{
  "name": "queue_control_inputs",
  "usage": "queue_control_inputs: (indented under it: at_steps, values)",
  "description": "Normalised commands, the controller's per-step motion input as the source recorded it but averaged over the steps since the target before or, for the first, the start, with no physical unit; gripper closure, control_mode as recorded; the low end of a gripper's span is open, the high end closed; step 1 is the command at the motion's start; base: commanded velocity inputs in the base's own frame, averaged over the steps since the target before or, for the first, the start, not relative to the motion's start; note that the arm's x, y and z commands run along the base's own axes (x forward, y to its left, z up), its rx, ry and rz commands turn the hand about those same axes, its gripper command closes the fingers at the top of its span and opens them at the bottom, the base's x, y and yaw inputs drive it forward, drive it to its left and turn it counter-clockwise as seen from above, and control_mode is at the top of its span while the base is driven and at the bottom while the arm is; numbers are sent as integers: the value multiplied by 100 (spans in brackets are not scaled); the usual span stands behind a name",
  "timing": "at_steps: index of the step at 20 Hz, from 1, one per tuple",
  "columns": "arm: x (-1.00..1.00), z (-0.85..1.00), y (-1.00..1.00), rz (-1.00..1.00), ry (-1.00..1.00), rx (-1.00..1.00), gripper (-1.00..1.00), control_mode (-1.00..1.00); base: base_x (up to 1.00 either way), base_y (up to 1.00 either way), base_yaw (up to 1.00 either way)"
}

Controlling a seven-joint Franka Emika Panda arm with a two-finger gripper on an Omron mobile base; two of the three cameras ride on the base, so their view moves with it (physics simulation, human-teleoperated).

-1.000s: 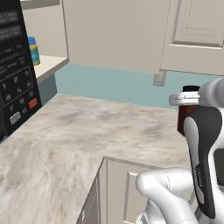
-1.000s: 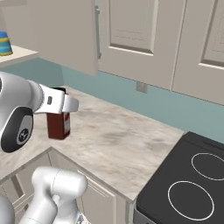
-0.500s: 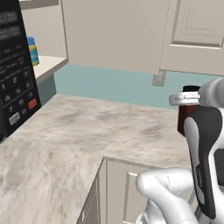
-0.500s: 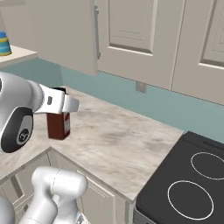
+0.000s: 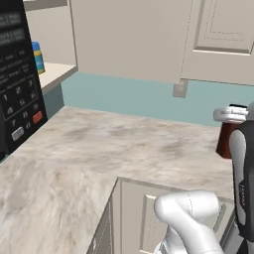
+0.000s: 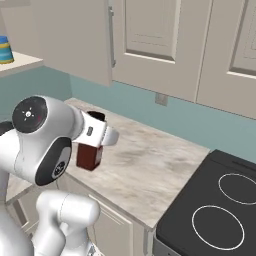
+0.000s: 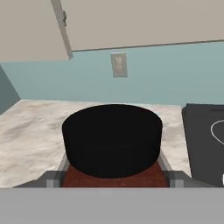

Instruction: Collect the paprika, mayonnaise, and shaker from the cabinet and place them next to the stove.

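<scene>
My gripper [image 7: 112, 176] is shut on the paprika [image 7: 112, 140], a dark red bottle whose black cap fills the middle of the hand view between the two fingers. From the base views, the paprika [image 5: 226, 141] [image 6: 90, 156] is upright and low over the marble counter [image 6: 145, 170]; I cannot tell whether it touches. The stove [image 6: 215, 210] [image 7: 203, 140] lies to the right of it, some way off. The mayonnaise [image 5: 37, 58] [image 6: 6, 50], a blue-lidded jar, stands on the open cabinet shelf [image 5: 55, 74] at far left. The shaker is out of view.
A black microwave [image 5: 17, 99] with a keypad is mounted above the counter's left end. Panelled wall cabinet doors [image 6: 150, 45] hang above the counter. A wall outlet [image 5: 179, 89] sits in the blue backsplash. Broad bare counter [image 5: 124, 144] lies between microwave and bottle.
The gripper has carried the paprika a little to the right, toward the stove, and slightly lower. The scene around it has stayed put.
</scene>
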Motion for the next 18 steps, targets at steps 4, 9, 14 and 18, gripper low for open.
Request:
queue_control_inputs:
  at_steps: [4,9,14,18]
  values:
    - [8,-66,-42,-16,-2,5,100,-100,0,0,0]
    - [14,-63,-5,-15,-3,0,100,-100,0,0,0]
    - [26,-51,-4,-25,0,0,100,-100,0,0,0]
    - [41,-27,-4,-23,0,0,100,-100,0,0,0]
